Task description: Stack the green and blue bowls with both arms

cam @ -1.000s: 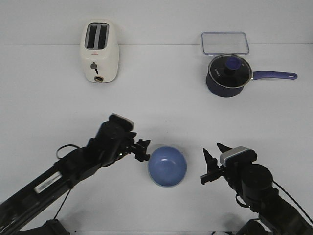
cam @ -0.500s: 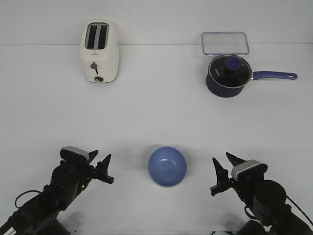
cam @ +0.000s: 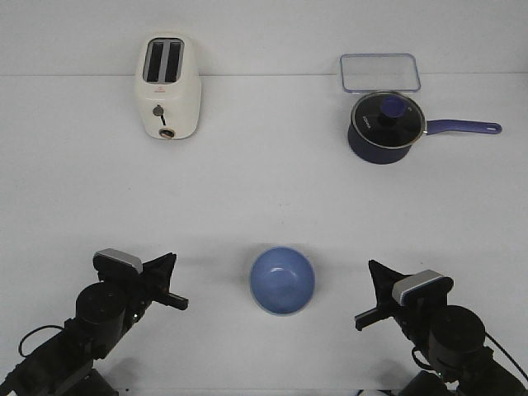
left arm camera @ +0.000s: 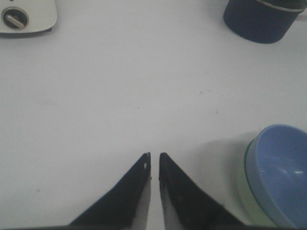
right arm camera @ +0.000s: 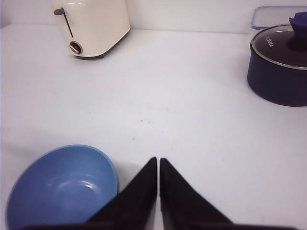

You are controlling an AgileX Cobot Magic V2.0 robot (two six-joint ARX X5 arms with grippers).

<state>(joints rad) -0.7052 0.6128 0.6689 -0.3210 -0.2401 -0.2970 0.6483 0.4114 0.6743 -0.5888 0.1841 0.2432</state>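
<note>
Front view: the blue bowl (cam: pixel 282 280) is seen on the white surface (cam: pixel 264 190), near its front edge, between the two arms and apart from both. A pale rim is visible along its lower edge. The left fingers (cam: pixel 169 283) and right fingers (cam: pixel 373 294) are held low at either side, each pair brought together to a narrow point with nothing gripped. A toaster (cam: pixel 167 87) is placed at the far left; a saucepan (cam: pixel 388 126) and a clear container (cam: pixel 379 73) are placed at the far right.

Left wrist view: the fingers (left arm camera: pixel 154 160) are nearly touching, with only a thin slit between them. The blue bowl (left arm camera: pixel 280 175) is seen nested in the green bowl (left arm camera: pixel 250 199).

Right wrist view: the fingers (right arm camera: pixel 158 165) are pressed together, empty. The blue bowl (right arm camera: pixel 62 187) lies just beside them.
</note>
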